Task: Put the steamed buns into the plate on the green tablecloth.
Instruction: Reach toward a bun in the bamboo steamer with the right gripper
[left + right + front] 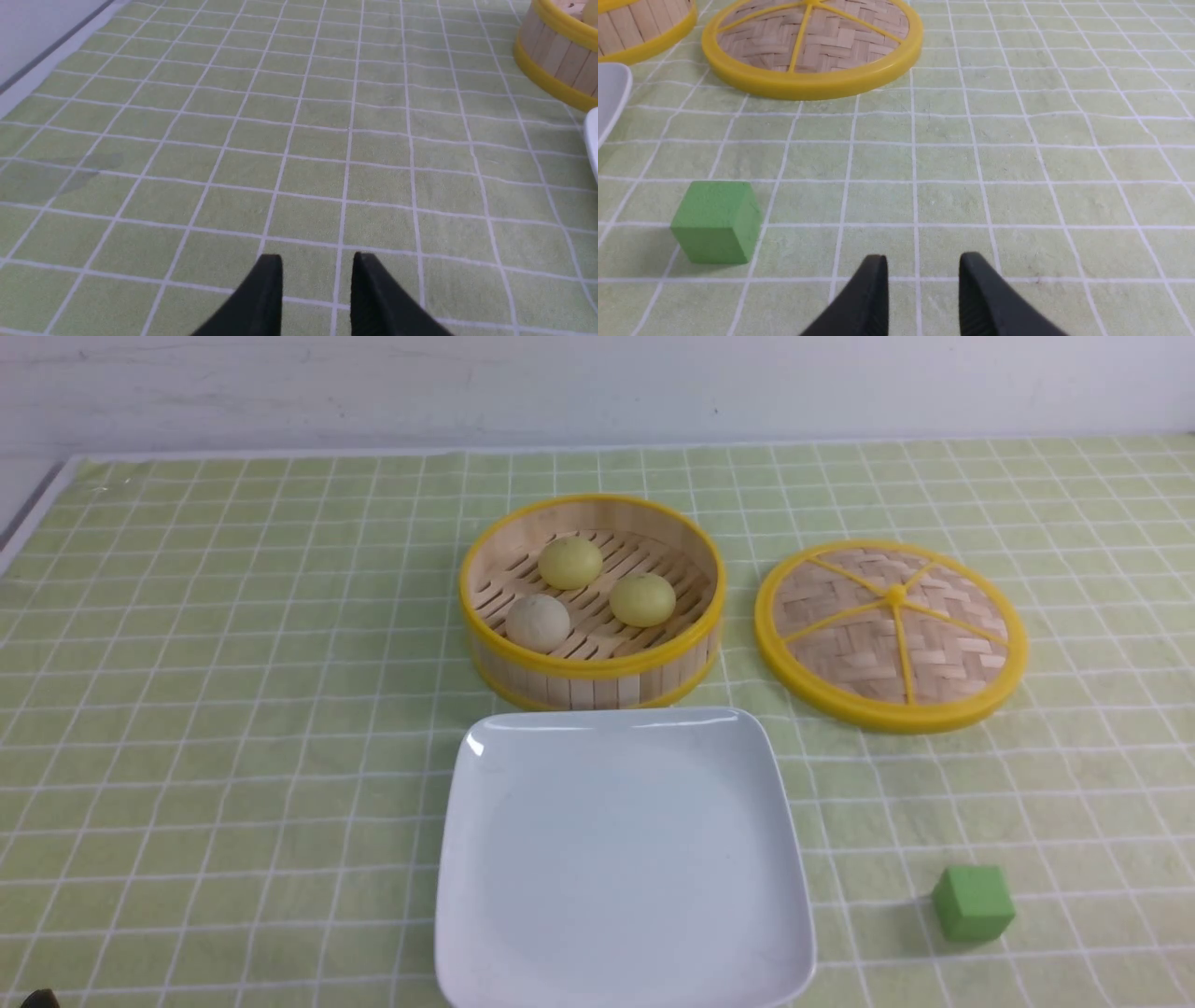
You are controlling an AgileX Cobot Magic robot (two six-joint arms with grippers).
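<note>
Buns and claws: we see the steamed buns (570, 563) in the steamer basket (588, 663), well apart from the left claw (317, 257) and the right claw (923, 257).
Claws: both released, holding nothing, over the green tablecloth (233, 709).
Buns' look: round domes, two pale yellow and one greyish-beige.
Plate (616, 859): white, square, just beside the basket.

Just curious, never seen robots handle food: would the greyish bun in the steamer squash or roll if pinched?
The greyish bun looks matte and small: probably light, not slippery. Being rounded, it may roll if nudged, though the steamer basket would likely contain it.
</note>
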